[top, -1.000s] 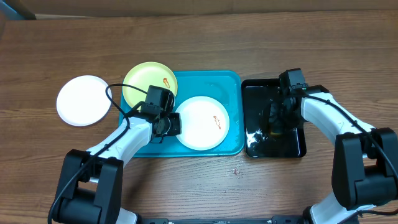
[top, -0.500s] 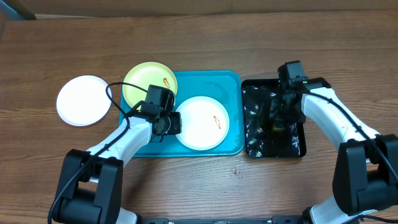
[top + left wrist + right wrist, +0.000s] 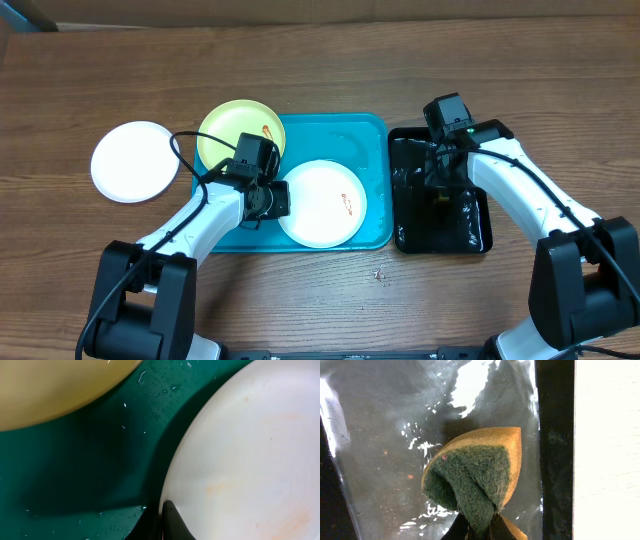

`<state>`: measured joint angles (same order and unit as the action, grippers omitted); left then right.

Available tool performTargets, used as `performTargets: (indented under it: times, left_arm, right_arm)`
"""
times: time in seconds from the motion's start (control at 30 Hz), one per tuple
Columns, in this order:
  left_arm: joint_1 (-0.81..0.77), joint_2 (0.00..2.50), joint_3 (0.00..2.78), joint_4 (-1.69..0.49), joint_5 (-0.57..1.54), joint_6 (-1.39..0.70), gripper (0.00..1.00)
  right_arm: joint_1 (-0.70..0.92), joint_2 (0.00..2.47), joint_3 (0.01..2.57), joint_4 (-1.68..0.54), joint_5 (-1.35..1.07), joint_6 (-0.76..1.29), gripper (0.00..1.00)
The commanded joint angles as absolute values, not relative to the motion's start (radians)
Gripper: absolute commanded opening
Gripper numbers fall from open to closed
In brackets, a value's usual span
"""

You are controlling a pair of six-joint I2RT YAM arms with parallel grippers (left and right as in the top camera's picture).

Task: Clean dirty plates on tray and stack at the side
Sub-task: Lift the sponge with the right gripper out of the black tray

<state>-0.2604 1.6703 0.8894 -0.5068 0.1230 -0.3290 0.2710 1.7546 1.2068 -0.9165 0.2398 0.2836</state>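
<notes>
Scrubbing step. Smeared white plate [image 3: 318,215]: on the turquoise tray [image 3: 340,128], right of centre; orange smear [image 3: 346,203] at its 3 o'clock. Left gripper [image 3: 268,197]: pinching its rim at 9 o'clock. Right gripper [image 3: 440,185]: over the black tray [image 3: 472,235], clamped on a folded sponge [image 3: 475,480], green scouring face showing. Advised: hold the rim firm, bring the scouring face onto the smear, press lightly so the plate cannot skid. Yellow-green plate [image 3: 232,135]: tray's 10 o'clock corner. Second white plate [image 3: 131,161]: off-tray, 9 o'clock.

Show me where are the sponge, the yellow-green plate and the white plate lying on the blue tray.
sponge [image 3: 470,480]: right wrist view, on its green scouring face.
yellow-green plate [image 3: 230,130]: overhead view, on its bare middle.
white plate on the tray [image 3: 322,205]: overhead view, on its middle.
</notes>
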Motion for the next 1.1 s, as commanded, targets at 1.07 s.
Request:
performTargets:
  times: [1.07]
  left_arm:
    - [-0.262,1.784,0.936,-0.450,0.146,-0.456,0.04]
  right_arm:
    - [0.380,1.724,1.466,-1.057,0.310,0.069,0.04]
